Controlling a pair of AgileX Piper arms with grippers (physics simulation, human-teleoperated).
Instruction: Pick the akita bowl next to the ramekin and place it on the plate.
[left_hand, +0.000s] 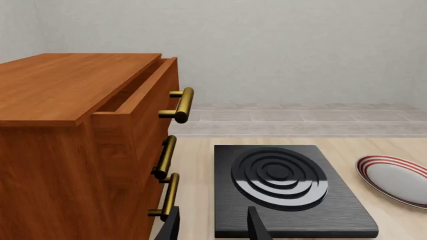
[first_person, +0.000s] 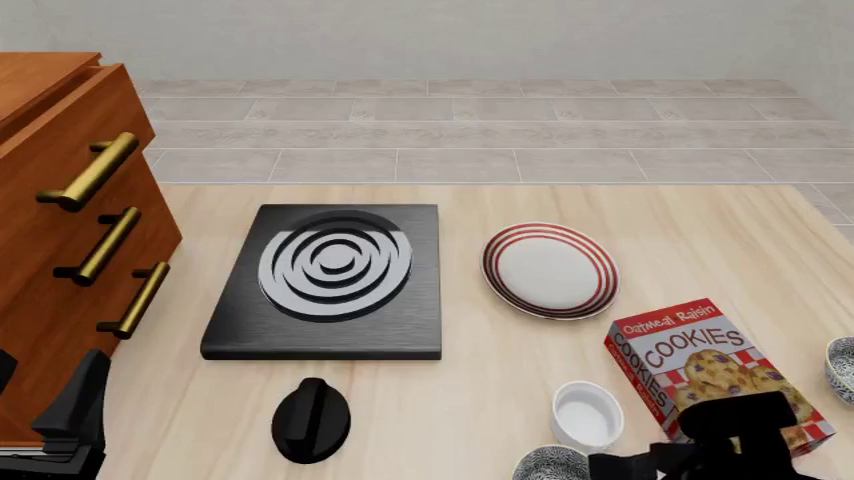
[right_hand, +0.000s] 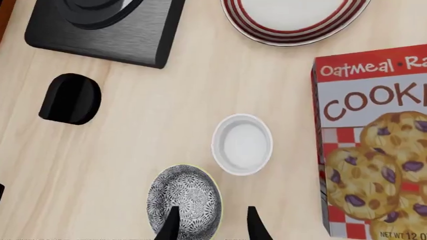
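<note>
Looking along the left pincer (left_hand: 213, 227), a black stove (left_hand: 287, 192) is seen ahead, with a wooden cabinet (left_hand: 73, 145) beside the stove and the plate (left_hand: 397, 180) on the stove's other side; the fingers stand parted and nothing is held, as if this arm is kept idle. From the front, the akita bowl (first_person: 551, 464) is found just beside the ramekin (first_person: 587, 413), on the near side, while a cookie box (first_person: 707, 370) lies on the surface at the ramekin's right. Through the right wrist camera, the right pincer (right_hand: 212, 224) is shown open over the bowl's rim beside the ramekin, apparently positioned for a rim grasp.
</note>
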